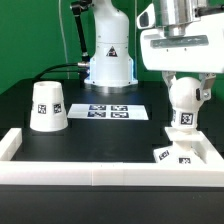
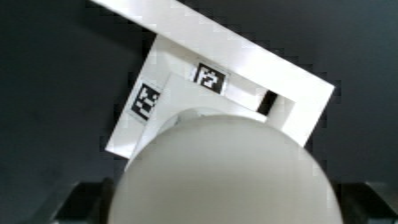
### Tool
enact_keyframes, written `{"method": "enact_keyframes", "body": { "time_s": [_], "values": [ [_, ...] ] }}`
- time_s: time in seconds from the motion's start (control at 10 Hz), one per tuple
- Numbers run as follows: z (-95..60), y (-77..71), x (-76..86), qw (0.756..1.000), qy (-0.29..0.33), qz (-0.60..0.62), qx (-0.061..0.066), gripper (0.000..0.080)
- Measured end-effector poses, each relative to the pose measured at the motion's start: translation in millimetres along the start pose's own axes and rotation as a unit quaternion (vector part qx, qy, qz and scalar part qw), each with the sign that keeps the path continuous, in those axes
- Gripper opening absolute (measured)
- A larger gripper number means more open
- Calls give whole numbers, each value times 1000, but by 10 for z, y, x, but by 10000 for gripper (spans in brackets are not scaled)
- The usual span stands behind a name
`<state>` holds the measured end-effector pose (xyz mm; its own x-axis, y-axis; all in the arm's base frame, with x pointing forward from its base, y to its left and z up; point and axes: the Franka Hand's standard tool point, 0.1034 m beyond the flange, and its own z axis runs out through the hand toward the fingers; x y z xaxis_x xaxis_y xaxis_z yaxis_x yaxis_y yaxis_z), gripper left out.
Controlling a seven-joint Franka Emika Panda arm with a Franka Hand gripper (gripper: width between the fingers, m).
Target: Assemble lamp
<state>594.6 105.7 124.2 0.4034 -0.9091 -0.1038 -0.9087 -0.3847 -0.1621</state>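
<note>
My gripper (image 1: pixel 185 84) is shut on the white rounded bulb (image 1: pixel 184 100) and holds it upright, a tag showing on its lower end. The bulb sits on the low angular lamp base (image 1: pixel 180 152), which lies in the near corner at the exterior view's right. In the wrist view the bulb (image 2: pixel 222 160) fills the middle between my dark fingers (image 2: pixel 79 203), with the tagged base (image 2: pixel 196 85) beyond it. The tapered shade (image 1: pixel 47 106) stands upright, apart, at the exterior view's left.
A white raised wall (image 1: pixel 90 168) runs along the table's front and sides, close round the base. It also shows in the wrist view (image 2: pixel 196 30). The marker board (image 1: pixel 110 111) lies flat mid-table. The arm's pedestal (image 1: pixel 108 60) stands at the back.
</note>
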Motion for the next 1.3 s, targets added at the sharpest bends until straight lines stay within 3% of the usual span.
{"method": "enact_keyframes", "body": {
  "time_s": [0.3, 0.4, 0.6, 1.0, 1.3],
  "values": [
    [2, -6, -16, 1000, -3, 14, 2, 588],
    [2, -5, -17, 1000, -3, -8, 1, 675],
    [-1, -5, -23, 995, -1, -102, -3, 695],
    [3, -2, -28, 962, 2, -273, -6, 699],
    [4, -1, -24, 923, 1, -385, -7, 699]
  ]
}}
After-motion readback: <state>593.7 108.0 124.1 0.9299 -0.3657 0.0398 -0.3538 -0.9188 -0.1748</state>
